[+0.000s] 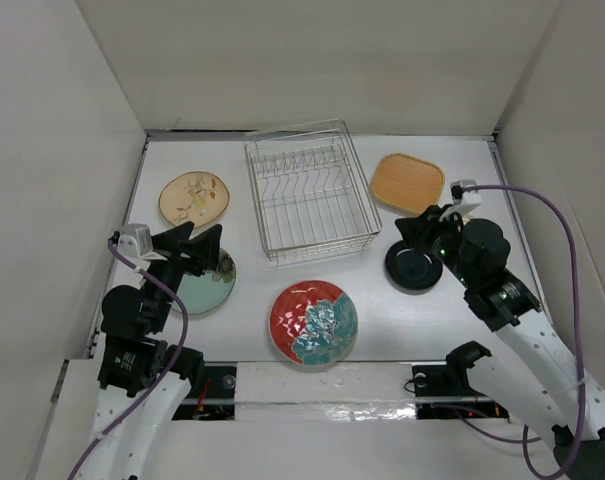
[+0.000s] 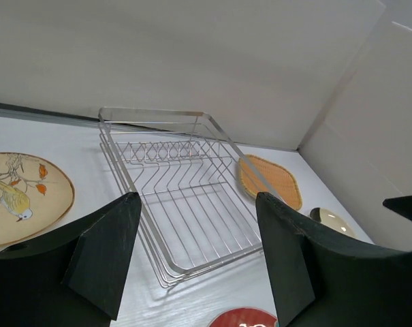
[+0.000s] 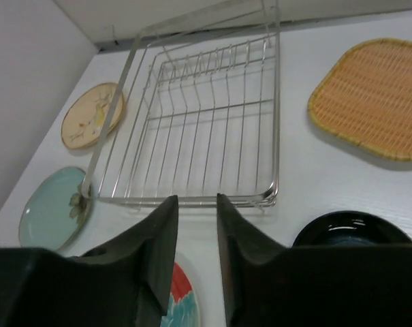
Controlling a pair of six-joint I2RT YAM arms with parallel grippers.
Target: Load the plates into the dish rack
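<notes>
1. My left gripper (image 2: 195, 218) is spread wide and holds nothing; it hangs over the far edge of the pale green plate (image 1: 210, 290), which lies flat on the table, so a finger could skid it away instead of getting under its rim
2. My right gripper (image 3: 197, 204) has only a narrow gap between its fingers and is empty; that gap looks too tight to take the rim of the black plate (image 1: 414, 268) below it, so coming down like this I would likely press or shove it
3. The dish rack (image 1: 307, 200) sits unloaded at the middle back, and it is light wire; a plate catching its raised rim could push it into the orange-tan plate (image 1: 407, 183) just beside it
4. A plate let go tilted between the tines may fall flat or block slots needed for the tan floral plate (image 1: 194, 198) and the red-and-teal plate (image 1: 314, 322)
5. If both my arms reach for the rack together, they could collide over it
</notes>
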